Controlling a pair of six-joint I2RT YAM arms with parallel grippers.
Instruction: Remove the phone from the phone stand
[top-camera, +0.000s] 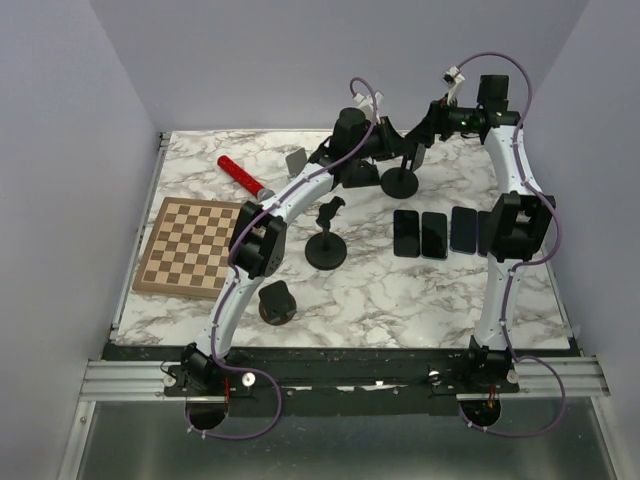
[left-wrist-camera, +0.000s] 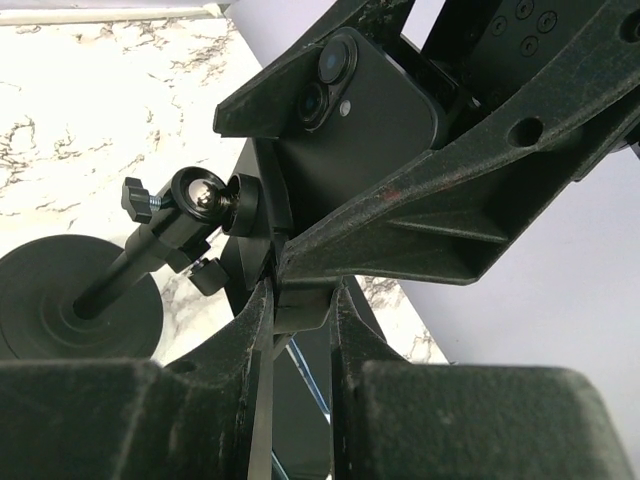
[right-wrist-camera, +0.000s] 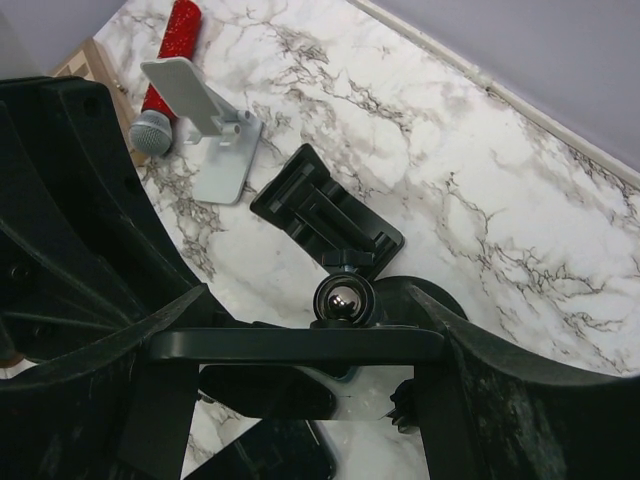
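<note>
A black phone (left-wrist-camera: 365, 125) sits in the clamp of a black phone stand (left-wrist-camera: 205, 195) with a ball joint and a round base (top-camera: 400, 181) at the back of the table. My right gripper (right-wrist-camera: 305, 335) is shut across the phone's edges (right-wrist-camera: 300, 346), above the ball joint (right-wrist-camera: 345, 298). My left gripper (left-wrist-camera: 300, 305) is shut on the lower bracket of the stand's clamp, just under the phone. In the top view both grippers meet above the stand, left (top-camera: 378, 142) and right (top-camera: 420, 132); the phone is hidden there.
Four phones (top-camera: 433, 235) lie flat right of centre. Two more black stands (top-camera: 326, 250) (top-camera: 277, 301) stand nearer. A white stand (right-wrist-camera: 205, 130), a red microphone (right-wrist-camera: 170, 60) and a flat black holder (right-wrist-camera: 325, 215) lie behind. A chessboard (top-camera: 190, 248) is at the left.
</note>
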